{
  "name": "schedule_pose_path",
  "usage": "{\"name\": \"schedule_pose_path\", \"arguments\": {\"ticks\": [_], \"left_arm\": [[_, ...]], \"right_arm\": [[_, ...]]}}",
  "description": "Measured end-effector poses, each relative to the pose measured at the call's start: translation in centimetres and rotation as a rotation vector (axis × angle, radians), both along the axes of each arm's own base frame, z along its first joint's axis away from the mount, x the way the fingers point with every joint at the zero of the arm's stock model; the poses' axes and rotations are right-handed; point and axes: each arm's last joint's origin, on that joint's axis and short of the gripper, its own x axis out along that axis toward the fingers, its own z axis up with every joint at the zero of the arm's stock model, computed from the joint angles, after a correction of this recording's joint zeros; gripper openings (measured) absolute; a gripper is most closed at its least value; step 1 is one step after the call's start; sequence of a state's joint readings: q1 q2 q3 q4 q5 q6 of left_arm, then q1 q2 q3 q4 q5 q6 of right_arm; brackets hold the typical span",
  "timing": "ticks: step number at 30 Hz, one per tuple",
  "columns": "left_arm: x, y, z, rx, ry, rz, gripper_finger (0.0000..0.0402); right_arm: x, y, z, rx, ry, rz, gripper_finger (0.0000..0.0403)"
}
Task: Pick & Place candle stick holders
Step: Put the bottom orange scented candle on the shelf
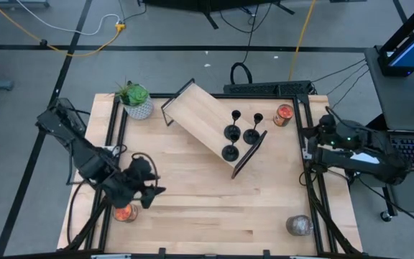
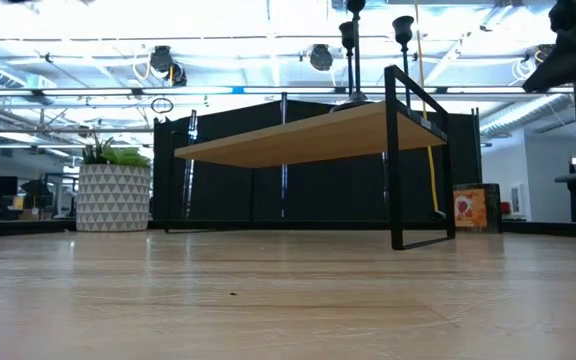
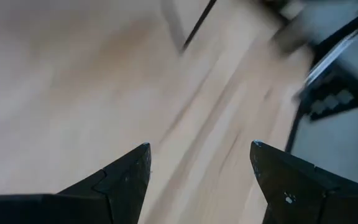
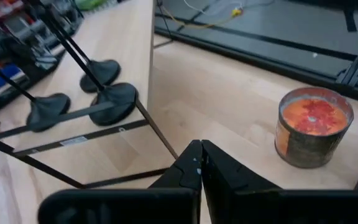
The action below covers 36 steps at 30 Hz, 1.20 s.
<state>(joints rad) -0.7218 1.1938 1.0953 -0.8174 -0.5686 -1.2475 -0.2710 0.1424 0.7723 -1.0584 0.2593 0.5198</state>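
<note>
My left claw (image 1: 152, 191) released, empty, lower left of frame over bare table (image 1: 214, 208). Right claw (image 1: 315, 140) clenched at right edge, idle. Three candle stick holders (image 1: 231, 132) stand on shelf (image 1: 200, 115), upper centre. Placement looks done.

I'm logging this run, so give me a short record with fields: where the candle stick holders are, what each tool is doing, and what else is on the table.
candle stick holders: three, upright on the small raised shelf, grouped at its end nearer the right arm
left tool: open, empty, over bare table near the front left corner
right tool: shut, empty, at the right edge of the table
jar candles: one beside the shelf at back right, one under the left arm
potted plant: back left
grey rounded object: front right
</note>
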Motion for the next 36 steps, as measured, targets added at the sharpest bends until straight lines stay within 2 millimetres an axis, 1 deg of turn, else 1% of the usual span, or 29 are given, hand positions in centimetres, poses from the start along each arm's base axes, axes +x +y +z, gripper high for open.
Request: {"name": "schedule_pose_path", "arguments": {"ticks": [3, 6, 8, 11, 14, 16, 19, 22, 26, 31, 36], "left_arm": [[-1.4, -0.6, -1.5, -0.117, 0.15, 0.021, 0.0283], [-2.7, -0.8, -2.3, -0.186, 0.284, 0.058, 0.0283], [-3.4, -0.9, -2.5, -0.2, 0.341, 0.08, 0.0283], [-4.5, -0.8, -2.6, -0.205, 0.417, 0.085, 0.0283], [-5.3, -0.8, -2.5, -0.238, 0.497, 0.047, 0.0283], [-5.7, -0.8, -2.3, -0.256, 0.54, 0.003, 0.0283], [-6.2, -0.8, -2.1, -0.273, 0.584, -0.076, 0.0283], [-6.3, -0.8, -2.1, -0.283, 0.613, -0.106, 0.0283], [-6.5, -0.7, -2.2, -0.286, 0.655, -0.077, 0.0283], [-6.9, 0.0, -2.4, -0.236, 0.72, -0.036, 0.0283], [-6.9, 0.0, -2.6, -0.192, 0.723, -0.075, 0.0283]], "right_arm": [[-0.5, 0.2, 0.0, -0.009, -0.03, 0.003, 0.0], [-0.9, 0.3, -0.1, -0.023, -0.046, 0.008, 0.0], [-1.0, 0.3, -0.2, -0.029, -0.05, 0.01, 0.0], [-0.8, 0.2, -1.1, -0.031, -0.059, 0.01, 0.0], [-0.4, 0.2, -1.9, -0.04, -0.108, 0.03, 0.0], [0.0, 0.1, -2.3, -0.05, -0.111, 0.041, 0.0], [0.2, 0.0, -2.7, -0.052, -0.086, 0.045, 0.0], [0.6, -0.1, -3.2, -0.046, -0.077, 0.045, 0.0], [0.6, -0.1, -3.2, -0.048, -0.086, 0.044, 0.0], [0.7, -0.1, -3.1, -0.051, -0.099, 0.044, 0.0], [0.7, -0.1, -2.9, -0.049, -0.117, 0.047, 0.0]]}}
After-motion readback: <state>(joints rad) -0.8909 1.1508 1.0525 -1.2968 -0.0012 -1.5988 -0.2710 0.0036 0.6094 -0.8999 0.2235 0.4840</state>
